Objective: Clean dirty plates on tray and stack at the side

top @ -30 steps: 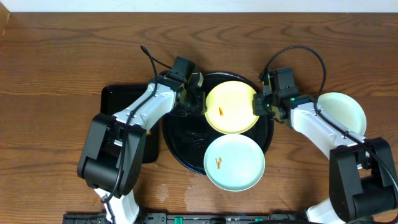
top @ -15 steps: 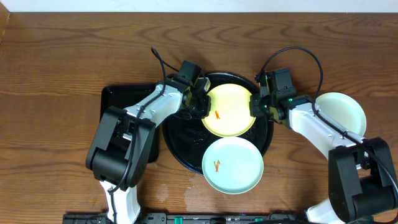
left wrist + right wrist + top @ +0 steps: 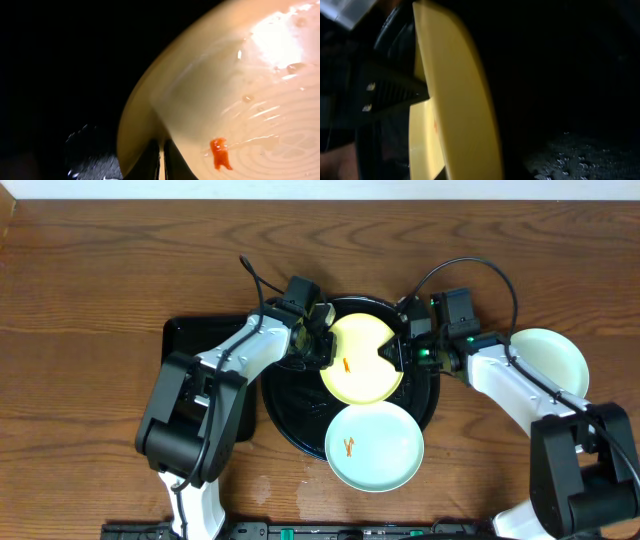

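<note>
While the left claw (image 3: 320,346) is clenched on the rim of the yellow plate (image 3: 362,375) at the tray's left side, the right claw (image 3: 396,354) grasps the opposite rim. Both therefore hold this one plate over the far half of the round black tray (image 3: 295,405). The wrist views show the rim caught between the fingers. The plate carries an orange smear (image 3: 347,364), so I judge it is not cleaned.

A smeared mint plate (image 3: 385,450) lies across the tray's near rim. A clean-looking mint plate (image 3: 548,358) rests on the table, well to the right of the tray. It seems to be the start of the stack, so about one plate in three is done.

Both arms reach in from the near side and bend inward toward the tray's middle. The left arm passes over a rectangular tray (image 3: 185,345) that lies just left of the round one.
</note>
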`<state>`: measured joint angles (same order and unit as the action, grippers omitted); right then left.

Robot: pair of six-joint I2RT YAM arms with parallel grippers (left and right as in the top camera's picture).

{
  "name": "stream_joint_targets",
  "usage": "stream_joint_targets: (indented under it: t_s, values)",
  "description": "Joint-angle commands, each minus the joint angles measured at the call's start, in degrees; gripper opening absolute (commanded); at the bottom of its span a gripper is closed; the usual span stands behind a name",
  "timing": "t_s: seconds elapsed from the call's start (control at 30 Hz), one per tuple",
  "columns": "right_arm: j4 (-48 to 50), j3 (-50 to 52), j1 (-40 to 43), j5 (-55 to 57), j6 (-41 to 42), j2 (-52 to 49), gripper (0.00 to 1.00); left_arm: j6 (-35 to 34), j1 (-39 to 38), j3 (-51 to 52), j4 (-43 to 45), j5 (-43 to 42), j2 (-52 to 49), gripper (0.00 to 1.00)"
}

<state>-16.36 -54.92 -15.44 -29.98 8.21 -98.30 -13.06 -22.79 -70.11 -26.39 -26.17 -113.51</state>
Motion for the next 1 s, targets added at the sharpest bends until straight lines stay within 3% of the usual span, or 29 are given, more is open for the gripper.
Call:
stream_joint_targets:
  t_s: [0.0,0.13,0.23,0.37,0.6,0.7,0.97]
  values:
    - [-0.7,0.3,-1.1,-5.1,-2.9,0.5,0.01,0.7,-0.4,1.1,0.2,2.6,-3.0,0.08]
    - [-0.4,0.3,-1.2,-1.1,-2.0,0.5,0.01,0.7,0.9,-2.0,-3.3,-0.4,-0.6,0.09]
    - [1.0,0.3,-1.1,1.3,-1.0,0.5,0.01,0.7,3.3,-5.4,-8.1,-1.7,4.2,0.17]
    - [3.8,0.3,-1.1,1.5,1.0,0.5,0.01,0.7,8.1,-6.9,-14.6,-0.3,12.7,0.37]
    - [4.3,0.3,-1.2,4.3,4.7,0.5,0.01,-5.2,16.8,-6.4,-29.9,24.1,18.6,0.41]
    - [4.3,0.3,-1.2,4.3,4.6,0.5,0.01,-5.2,19.5,-3.3,-29.1,24.0,18.1,0.41]
    - [4.2,0.3,-1.2,4.3,4.6,0.5,0.01,-5.0,20.9,9.6,-16.8,24.2,14.0,0.44]
